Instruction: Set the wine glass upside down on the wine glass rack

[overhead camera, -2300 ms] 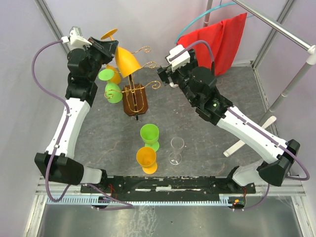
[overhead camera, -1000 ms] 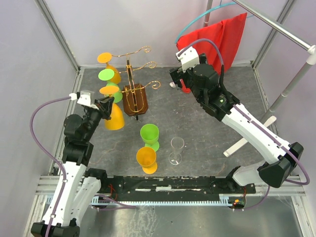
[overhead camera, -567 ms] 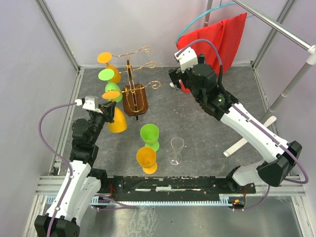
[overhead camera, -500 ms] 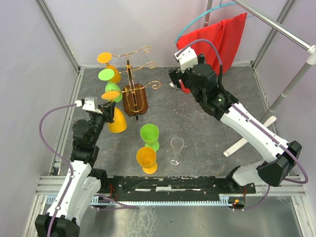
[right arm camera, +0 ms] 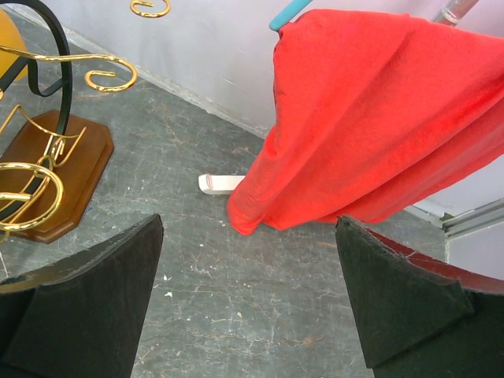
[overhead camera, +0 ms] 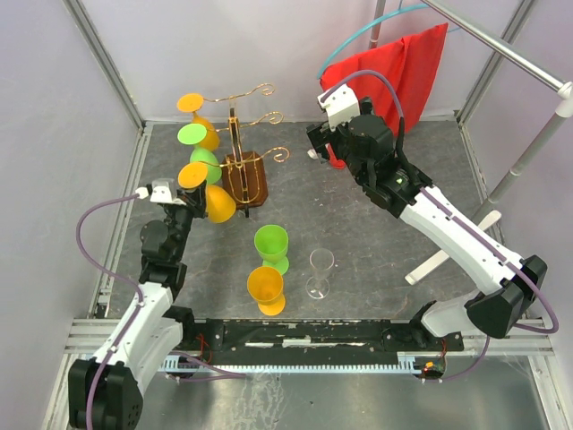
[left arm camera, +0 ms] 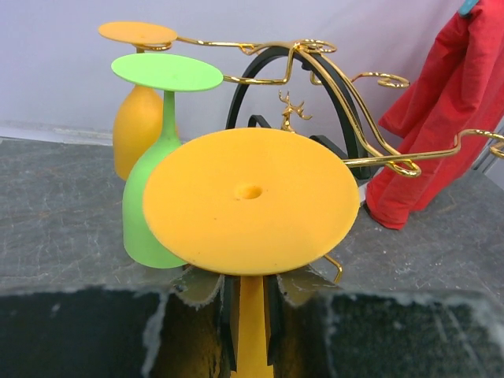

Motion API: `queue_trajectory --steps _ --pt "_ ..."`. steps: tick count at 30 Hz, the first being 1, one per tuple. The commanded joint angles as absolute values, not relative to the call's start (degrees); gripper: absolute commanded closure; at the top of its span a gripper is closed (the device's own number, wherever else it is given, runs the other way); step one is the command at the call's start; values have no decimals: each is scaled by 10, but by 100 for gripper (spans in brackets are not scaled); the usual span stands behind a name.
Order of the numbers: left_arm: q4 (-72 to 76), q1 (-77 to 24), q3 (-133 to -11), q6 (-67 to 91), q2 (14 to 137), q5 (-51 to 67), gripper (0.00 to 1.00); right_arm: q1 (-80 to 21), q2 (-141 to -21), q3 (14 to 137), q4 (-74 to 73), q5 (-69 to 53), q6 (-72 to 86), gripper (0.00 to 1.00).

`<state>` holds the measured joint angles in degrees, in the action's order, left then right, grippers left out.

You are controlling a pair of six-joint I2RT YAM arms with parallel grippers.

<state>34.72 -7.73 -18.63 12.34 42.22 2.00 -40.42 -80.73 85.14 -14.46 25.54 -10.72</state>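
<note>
My left gripper (overhead camera: 198, 193) is shut on the stem of an upside-down orange wine glass (overhead camera: 218, 204), just left of the wine glass rack (overhead camera: 244, 182). In the left wrist view the glass's round foot (left arm camera: 250, 201) fills the middle and the stem runs down between my fingers (left arm camera: 228, 323). The rack's gold wire arms (left arm camera: 346, 87) curl just behind it. A green glass (left arm camera: 153, 228) and an orange glass (left arm camera: 140, 130) hang upside down on the rack's left side. My right gripper (overhead camera: 319, 148) is open and empty, to the right of the rack.
A green glass (overhead camera: 271, 244), an orange glass (overhead camera: 265, 287) and a clear glass (overhead camera: 320, 271) stand upright on the near middle of the table. A red cloth (overhead camera: 403, 72) hangs on a rail at the back right. The rack's brown base (right arm camera: 55, 173) shows in the right wrist view.
My left gripper has carried the orange glass down and towards the near side, and its bowl is now right beside the rack's base. The right arm has moved a little down and to the right.
</note>
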Motion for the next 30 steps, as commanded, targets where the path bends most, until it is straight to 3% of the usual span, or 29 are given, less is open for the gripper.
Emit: queue_trajectory --steps 1,13,30 --pt "440 -76 -198 136 442 13 97 -401 -806 872 -124 252 -110 2" --pt "413 -77 -212 136 432 51 97 -401 -810 868 -121 249 -103 2" --pt "488 -86 -228 142 530 59 97 -400 -817 871 -123 248 -95 2"
